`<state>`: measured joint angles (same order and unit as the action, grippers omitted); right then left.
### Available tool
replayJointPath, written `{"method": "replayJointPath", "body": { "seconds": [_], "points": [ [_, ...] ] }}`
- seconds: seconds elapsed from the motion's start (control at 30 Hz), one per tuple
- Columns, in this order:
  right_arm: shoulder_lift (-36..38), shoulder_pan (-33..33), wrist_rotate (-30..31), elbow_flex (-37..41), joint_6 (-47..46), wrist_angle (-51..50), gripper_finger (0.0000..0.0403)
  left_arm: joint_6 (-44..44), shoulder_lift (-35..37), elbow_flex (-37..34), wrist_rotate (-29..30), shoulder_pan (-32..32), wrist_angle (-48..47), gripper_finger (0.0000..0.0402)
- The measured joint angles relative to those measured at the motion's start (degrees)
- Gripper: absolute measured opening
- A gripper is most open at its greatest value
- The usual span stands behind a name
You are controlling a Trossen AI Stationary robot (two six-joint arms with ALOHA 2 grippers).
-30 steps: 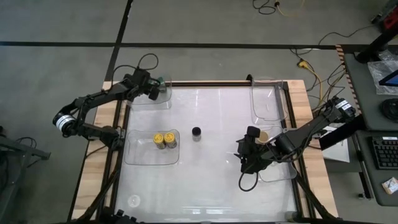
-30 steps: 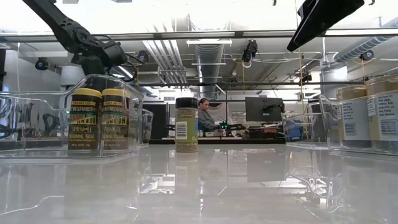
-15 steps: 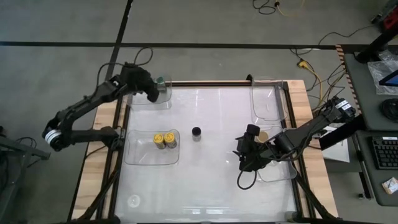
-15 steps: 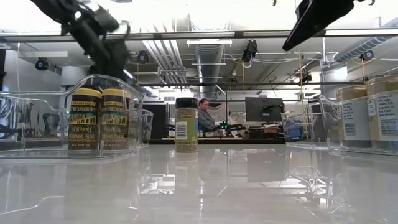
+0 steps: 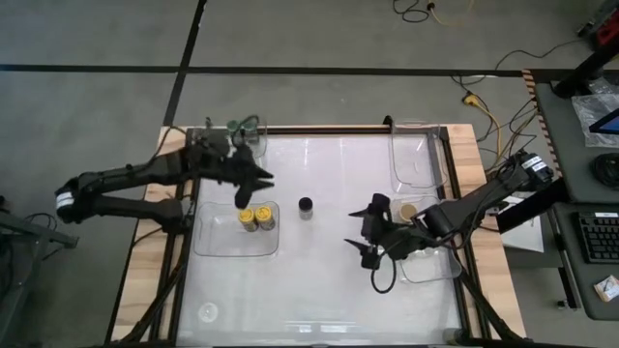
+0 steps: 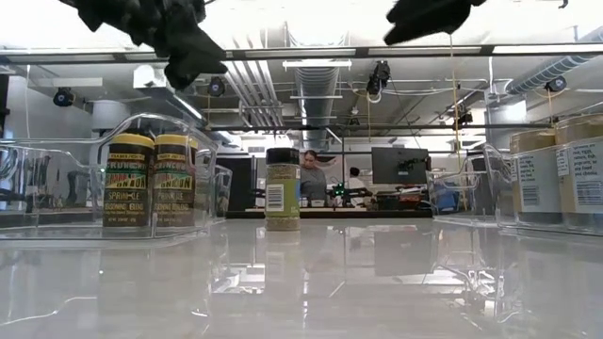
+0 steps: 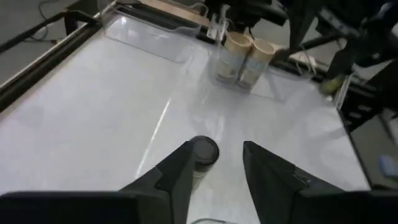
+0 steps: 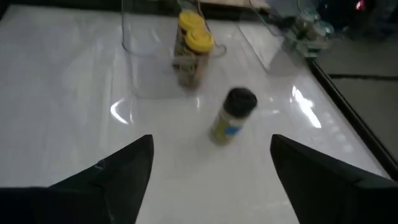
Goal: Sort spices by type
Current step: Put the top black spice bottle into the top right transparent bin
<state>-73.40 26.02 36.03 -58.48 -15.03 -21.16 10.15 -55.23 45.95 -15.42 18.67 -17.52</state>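
A black-lidded spice jar (image 5: pixel 306 206) (image 6: pixel 283 188) stands upright on its base, alone, mid-table. Two yellow-lidded jars (image 5: pixel 256 217) (image 8: pixel 193 42) stand in the near-left clear tray (image 5: pixel 211 242). Two tan-lidded jars (image 7: pixel 245 53) (image 5: pixel 410 211) stand in the right tray. Two green-lidded jars sit in the far-left tray. My left gripper (image 5: pixel 259 182) (image 7: pixel 214 168) hovers open, raised above the far edge of the yellow jars' tray, with the black-lidded jar (image 7: pixel 202 152) showing between its fingers. My right gripper (image 5: pixel 358 232) hovers open to the right of the black-lidded jar (image 8: pixel 233 115).
A further clear tray (image 5: pixel 418 155) lies at the far right. A wooden frame (image 5: pixel 464 164) borders the white table. Bare table surface lies around the black-lidded jar and along the near edge. People sit at desks in the room beyond in the low view.
My left arm has swung from the far-left tray toward the near edge and the right, ending raised over the yellow jars' tray and pointing at the black-lidded jar. My right gripper has shifted a little toward the table's left, toward that jar. No jar has moved.
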Motion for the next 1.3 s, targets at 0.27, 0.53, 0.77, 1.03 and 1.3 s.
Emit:
{"method": "replayJointPath", "body": {
  "seconds": [0.27, 0.53, 0.77, 1.03, 1.3],
  "points": [
    [-9.2, -3.9, -2.8, -3.5, 5.0, 7.1, 0.0358, 0.0, 0.4, -1.5, 5.8, -15.7, -0.5, 0.0155],
    [-20.9, -11.4, -8.4, -16.0, 9.7, 6.4, 0.035, 0.5, 0.0, -5.2, 19.0, -30.8, 2.2, 0.0155],
    [-29.5, -18.1, -18.8, -27.6, 17.0, -5.8, 0.0349, 1.0, 0.0, -15.5, 33.3, -41.8, 15.8, 0.0155],
    [-36.1, -23.0, -25.2, -40.8, 19.4, -18.0, 0.0336, -7.9, 0.1, -24.9, 41.2, -43.4, 33.9, 0.0155],
    [-40.7, -26.1, -26.2, -46.0, 19.9, -24.7, 0.032, -6.8, -1.8, -34.2, 45.6, -43.4, 46.4, 0.0156]
  ]
}}
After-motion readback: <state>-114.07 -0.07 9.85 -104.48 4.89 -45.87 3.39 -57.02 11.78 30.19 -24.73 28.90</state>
